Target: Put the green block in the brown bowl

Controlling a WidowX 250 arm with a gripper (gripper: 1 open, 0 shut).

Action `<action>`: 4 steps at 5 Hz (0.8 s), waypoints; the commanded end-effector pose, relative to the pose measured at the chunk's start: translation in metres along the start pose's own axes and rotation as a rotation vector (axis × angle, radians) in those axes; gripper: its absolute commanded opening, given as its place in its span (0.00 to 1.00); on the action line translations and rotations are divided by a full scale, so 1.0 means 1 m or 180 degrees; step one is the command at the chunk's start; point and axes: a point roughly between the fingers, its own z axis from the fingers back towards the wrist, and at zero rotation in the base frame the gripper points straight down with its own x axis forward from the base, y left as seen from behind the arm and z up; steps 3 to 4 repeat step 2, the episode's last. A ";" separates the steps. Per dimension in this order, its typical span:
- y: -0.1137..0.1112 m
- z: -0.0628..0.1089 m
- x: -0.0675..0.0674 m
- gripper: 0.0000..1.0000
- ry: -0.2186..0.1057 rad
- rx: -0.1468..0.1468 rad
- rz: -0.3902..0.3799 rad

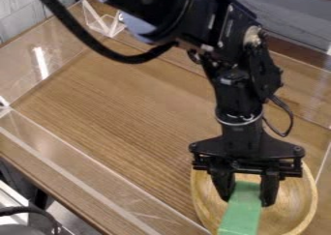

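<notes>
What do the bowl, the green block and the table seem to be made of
Brown bowl: light wood, apparently, with faint grain and a matte finish. Green block: plain, even green; painted wood or plastic, can't tell. Table: wood or laminate with straight grain lines.

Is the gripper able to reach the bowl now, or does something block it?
Probably yes. The gripper hangs directly over the bowl, shut on the green block, whose lower end seems to be already inside the bowl. Nothing stands between them.

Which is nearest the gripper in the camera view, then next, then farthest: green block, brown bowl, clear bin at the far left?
1. green block: held in the gripper, hanging below.
2. brown bowl: right under it, bottom right.
3. clear bin: far across the table, top left.
</notes>
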 end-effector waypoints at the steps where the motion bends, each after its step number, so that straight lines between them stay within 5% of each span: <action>1: -0.016 0.016 0.007 0.00 -0.0170 -0.0163 -0.0067; 4: -0.017 0.018 0.006 0.00 -0.0163 -0.0173 -0.0062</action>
